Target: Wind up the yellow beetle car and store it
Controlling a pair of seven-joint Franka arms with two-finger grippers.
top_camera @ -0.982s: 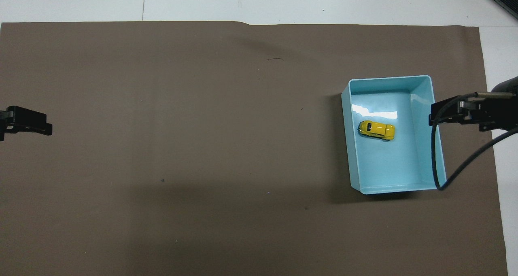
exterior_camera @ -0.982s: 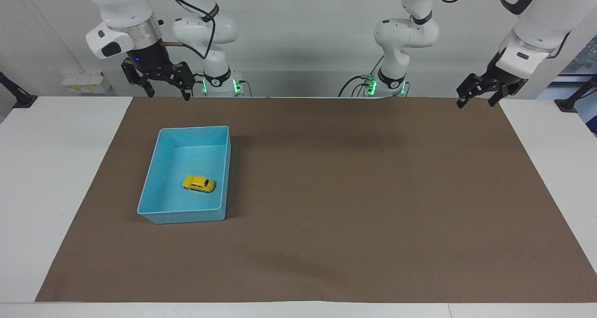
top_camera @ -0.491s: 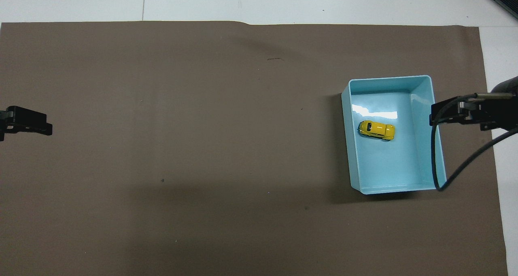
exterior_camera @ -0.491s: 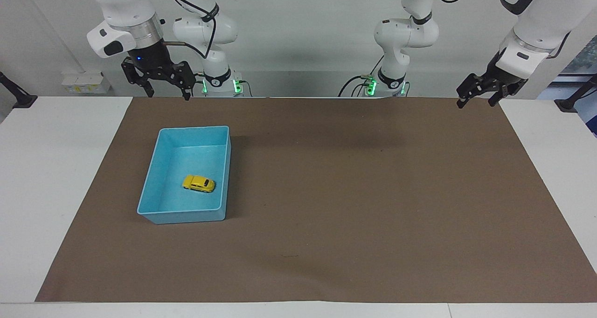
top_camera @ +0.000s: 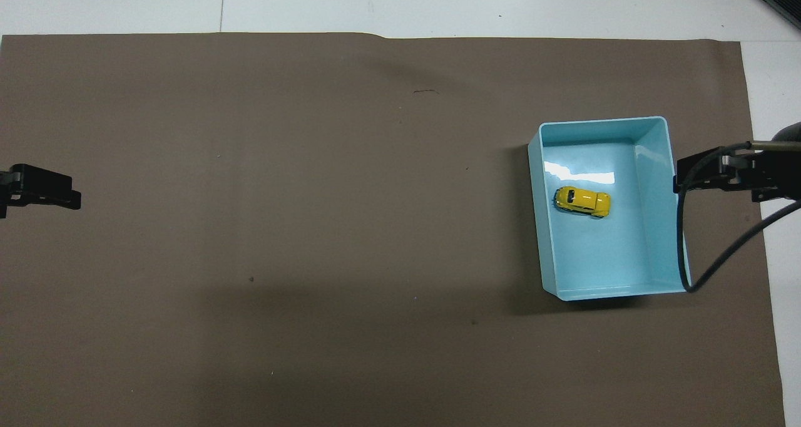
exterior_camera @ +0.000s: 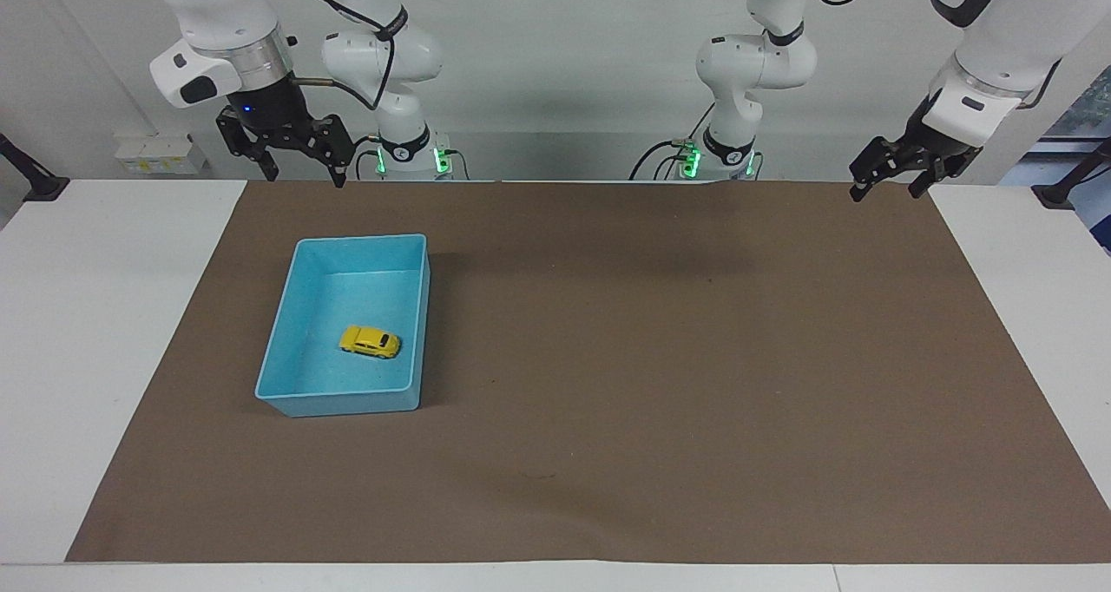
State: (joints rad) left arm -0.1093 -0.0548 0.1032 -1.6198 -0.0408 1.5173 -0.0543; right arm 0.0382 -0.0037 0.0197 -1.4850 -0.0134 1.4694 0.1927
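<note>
Since a second ago the right hand [exterior_camera: 297,156] has drawn back toward the desk's right-arm edge and slightly upward; nothing else moved. Nearest the robots, both hands hang raised with fingers spread wide and empty, the left hand [exterior_camera: 894,175] waiting over its own end of the brown mat [exterior_camera: 660,358]. Farther out, the yellow beetle car [exterior_camera: 370,341] sits on its wheels inside the blue bin [exterior_camera: 423,314]. It looks already stored, which likely explains the retreat. In the facing view the car lies at about five o'clock from the right hand, well apart.
</note>
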